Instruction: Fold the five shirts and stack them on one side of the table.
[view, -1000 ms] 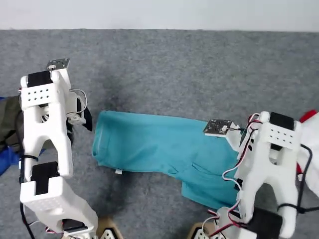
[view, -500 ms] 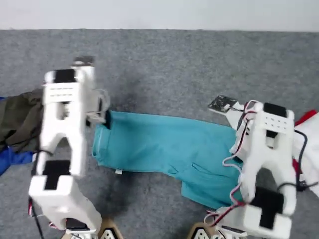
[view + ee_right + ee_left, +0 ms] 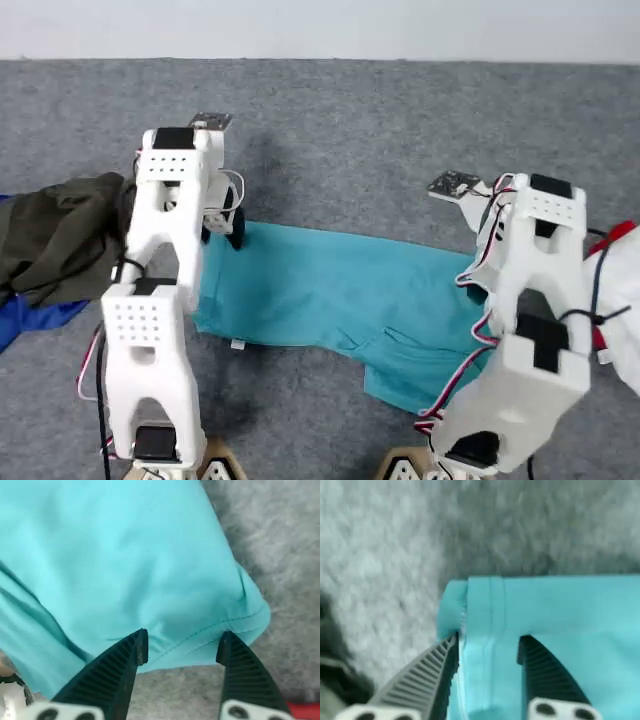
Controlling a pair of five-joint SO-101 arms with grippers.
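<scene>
The left gripper [image 3: 490, 642], spread, straddles one hem corner of the teal shirt [image 3: 330, 300] lying mid-table, the right gripper [image 3: 184, 635] spread over its other end; an olive shirt [image 3: 55, 240] and a blue shirt [image 3: 30, 315] crowd the table's [image 3: 350, 130] left edge.

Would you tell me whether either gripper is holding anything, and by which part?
Nothing is held: the left gripper and right gripper are open at opposite ends of the teal shirt.

The shirt [image 3: 320, 290] was plain teal, the table [image 3: 380, 140] a mottled grey felt. One crumpled garment [image 3: 50, 240] was olive-green, another [image 3: 35, 318] blue, and other cloth was red [image 3: 622, 231] and white [image 3: 628, 330]. The left gripper [image 3: 487, 647] and right gripper [image 3: 182, 640] were black and ribbed.
</scene>
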